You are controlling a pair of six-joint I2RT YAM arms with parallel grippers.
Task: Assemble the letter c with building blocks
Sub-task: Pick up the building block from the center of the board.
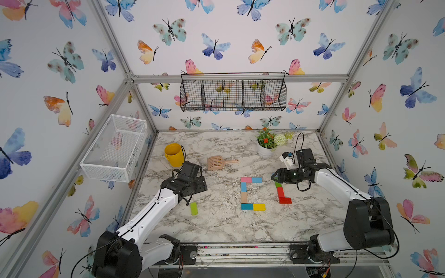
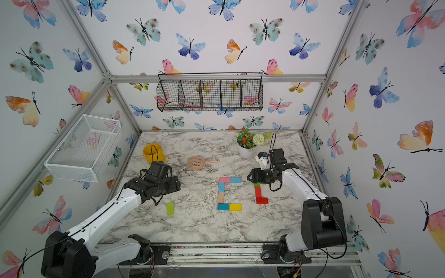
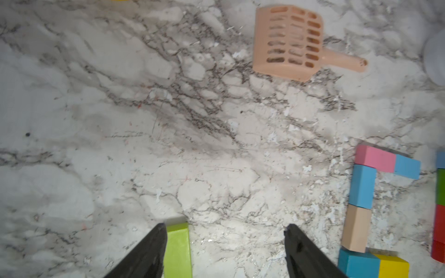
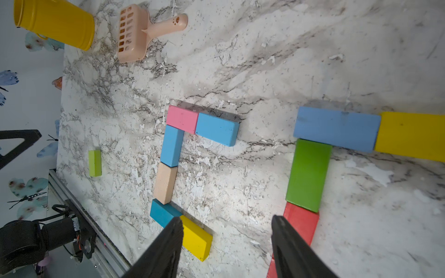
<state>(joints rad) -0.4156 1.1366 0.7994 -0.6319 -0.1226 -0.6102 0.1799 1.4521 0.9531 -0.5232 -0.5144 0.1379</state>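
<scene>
Six building blocks lie flat in a C at the table's middle: pink [image 1: 246, 179] and light blue [image 1: 257, 180] along the top, blue [image 1: 243, 186] and tan [image 1: 244, 197] down the side, teal [image 1: 247, 206] and yellow [image 1: 259, 207] along the bottom. To its right lies a second group: blue [image 4: 337, 128], yellow [image 4: 411, 136], green [image 4: 308, 174] and red [image 4: 301, 223] blocks. A lime block [image 1: 193, 208] lies alone on the left. My left gripper [image 3: 225, 231] hangs open and empty, one finger beside the lime block [image 3: 178, 250]. Between the two groups my right gripper [image 4: 226, 223] hovers, open and empty.
A tan slotted scoop [image 1: 218, 163] and a yellow bucket [image 1: 173, 154] stand behind the left arm. A white flower pot [image 1: 265, 150] is at the back right. A white wire basket [image 1: 113, 149] hangs on the left wall, a black one [image 1: 232, 95] on the back wall.
</scene>
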